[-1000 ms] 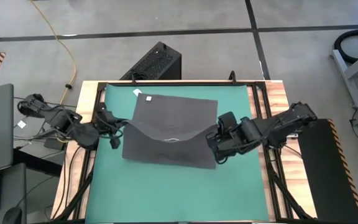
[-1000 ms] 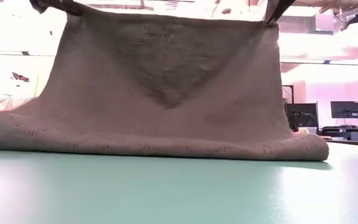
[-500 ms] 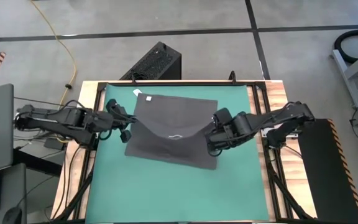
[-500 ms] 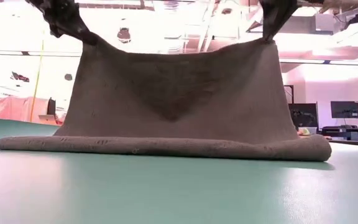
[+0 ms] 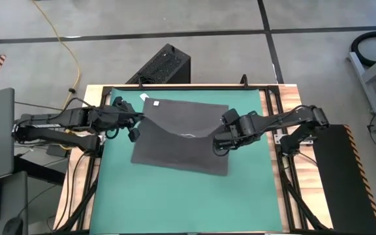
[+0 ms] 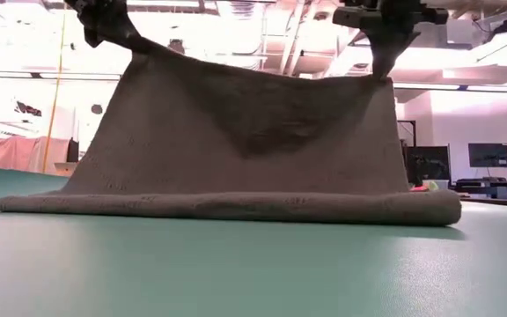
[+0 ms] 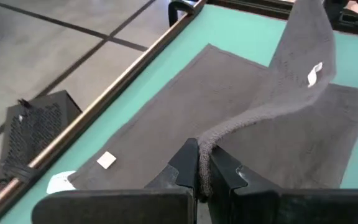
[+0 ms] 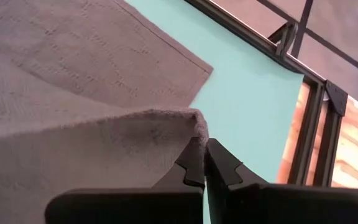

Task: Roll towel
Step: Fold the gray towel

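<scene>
tabletop (image 5: 276, 98): wood frame, green mat (image 5: 247, 189) covering most of it.
towel (image 5: 175, 153): dark grey, on the mat's middle. Long axis runs left-right across the tabletop. Near edge folded over on the mat in the low view; one edge lifted at both ends and sagging in the middle.
towel tag (image 7: 315, 73): white, on the raised part in the left wrist view; a second white label (image 5: 155, 102) sits at the far-left corner.
left tool (image 5: 138, 122): fingers closed, pinching the towel's lifted left corner above the mat.
right tool (image 5: 219, 140): fingers closed, pinching the lifted right corner, a little lower than the left one.
black box (image 5: 162, 65): on the floor beyond the tabletop.
</scene>
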Robot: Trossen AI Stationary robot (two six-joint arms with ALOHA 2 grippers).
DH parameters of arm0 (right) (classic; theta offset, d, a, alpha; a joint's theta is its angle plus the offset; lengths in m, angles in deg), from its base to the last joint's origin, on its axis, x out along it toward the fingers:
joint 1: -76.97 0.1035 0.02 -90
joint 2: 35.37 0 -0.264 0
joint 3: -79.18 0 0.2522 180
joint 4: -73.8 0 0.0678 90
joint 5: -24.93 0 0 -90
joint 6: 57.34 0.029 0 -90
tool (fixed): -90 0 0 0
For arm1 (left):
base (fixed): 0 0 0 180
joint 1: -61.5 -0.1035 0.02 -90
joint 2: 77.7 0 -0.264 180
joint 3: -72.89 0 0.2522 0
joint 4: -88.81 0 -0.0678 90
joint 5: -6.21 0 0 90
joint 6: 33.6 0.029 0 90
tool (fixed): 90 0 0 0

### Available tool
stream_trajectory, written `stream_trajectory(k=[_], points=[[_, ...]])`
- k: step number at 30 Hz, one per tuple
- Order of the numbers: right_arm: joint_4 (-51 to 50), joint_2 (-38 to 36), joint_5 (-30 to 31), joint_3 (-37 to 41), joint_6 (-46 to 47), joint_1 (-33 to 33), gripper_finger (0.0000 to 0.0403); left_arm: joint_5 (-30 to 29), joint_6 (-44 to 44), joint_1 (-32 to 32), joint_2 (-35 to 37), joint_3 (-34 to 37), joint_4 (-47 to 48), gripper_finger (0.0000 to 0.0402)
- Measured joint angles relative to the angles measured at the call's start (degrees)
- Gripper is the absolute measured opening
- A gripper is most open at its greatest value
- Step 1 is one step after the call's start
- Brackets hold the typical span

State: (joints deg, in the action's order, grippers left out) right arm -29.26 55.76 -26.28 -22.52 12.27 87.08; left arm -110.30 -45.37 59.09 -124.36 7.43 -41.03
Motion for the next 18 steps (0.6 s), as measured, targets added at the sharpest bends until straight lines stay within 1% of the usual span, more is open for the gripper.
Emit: stream_trajectory(k=[2, 4, 8, 14, 17, 18], points=[[0.58, 0.00, -0.02, 0.00, -1.15, -0.52, 0.0011, -0.74, 0.50, -0.44, -0.35, -0.73, 0.87, 0.0000], [2.33, 0.00, -0.04, 0.00, -2.93, -0.64, 0.0011, -0.58, -1.08, -0.79, -0.36, -1.00, 2.59, 0.0000], [5.36, 0.00, -0.03, 0.00, -6.20, -1.58, 0.0011, -0.90, -2.78, -0.84, -0.36, -0.94, 8.43, 0.0000], [5.61, 0.00, -0.09, 0.00, -7.78, -3.58, 0.0011, -1.26, -2.02, -0.84, -0.42, 1.98, 9.13, 0.0000], [5.74, -0.02, -0.32, 0.00, -8.93, -4.43, 0.0011, -1.64, -1.95, -0.92, -1.01, 2.27, 8.96, 0.0000], [5.93, 0.00, -0.68, 0.00, -9.66, -4.73, 0.0011, -0.88, -2.26, -0.93, -1.06, 1.89, 9.30, 0.0000]])
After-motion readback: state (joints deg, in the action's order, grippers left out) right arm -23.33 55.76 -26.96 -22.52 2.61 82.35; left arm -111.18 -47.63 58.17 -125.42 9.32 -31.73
